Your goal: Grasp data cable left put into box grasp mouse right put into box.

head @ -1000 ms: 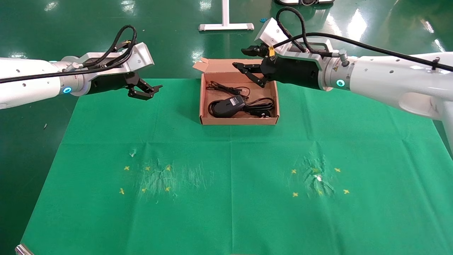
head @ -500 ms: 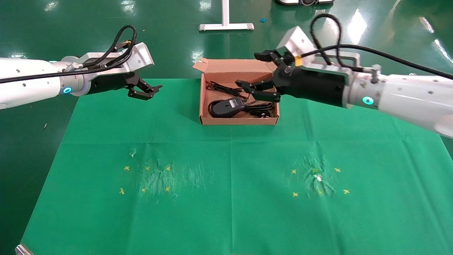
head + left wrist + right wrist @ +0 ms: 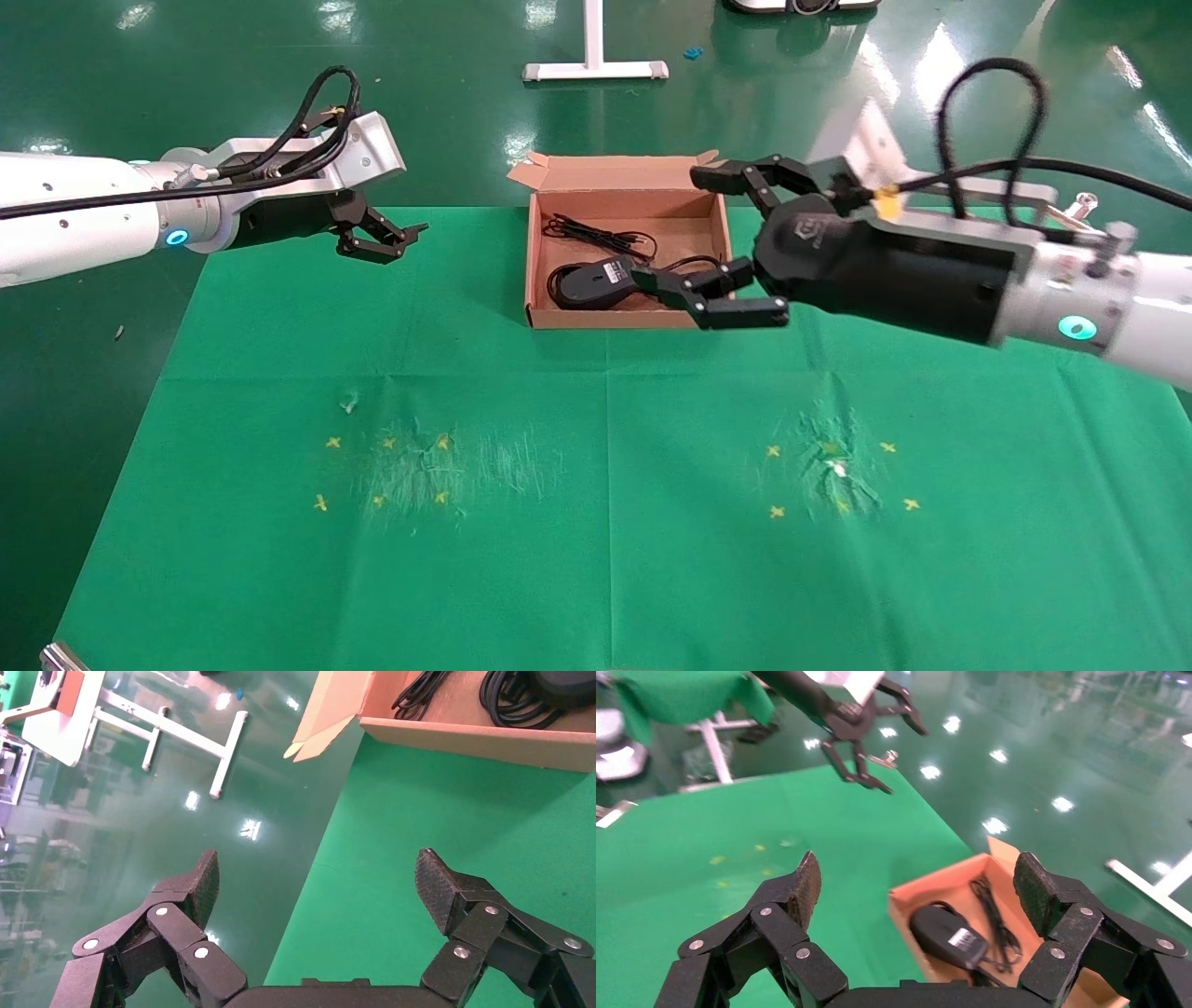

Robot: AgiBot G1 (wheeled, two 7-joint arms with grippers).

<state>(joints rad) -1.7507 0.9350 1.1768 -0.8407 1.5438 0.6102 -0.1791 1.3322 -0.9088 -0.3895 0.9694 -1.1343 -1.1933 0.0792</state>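
Note:
The brown cardboard box (image 3: pixel 535 270) stands at the far middle of the green cloth. In it the black mouse (image 3: pixel 601 280) lies with its white label up, on the thick black loops of the data cable (image 3: pixel 556 285). The mouse's thin wire (image 3: pixel 596 233) lies in the far half of the box. My right gripper (image 3: pixel 703 244) is open and empty, hovering at the box's right side. My left gripper (image 3: pixel 384 239) is open and empty, hovering left of the box. The right wrist view shows the box (image 3: pixel 899 913), mouse (image 3: pixel 944 934) and thin wire (image 3: pixel 993 910). The left wrist view shows the box wall (image 3: pixel 478 738) and cable loops (image 3: pixel 502 702).
The green cloth (image 3: pixel 605 485) covers the table, with yellow cross marks and scuffs near left and near right. A white stand (image 3: pixel 594 67) is on the floor behind the box. The box's flaps (image 3: pixel 526 172) stick up at its far edge.
My right gripper has drawn back from over the box's far right corner, moving right and toward the near side, and has opened. The left arm has not moved.

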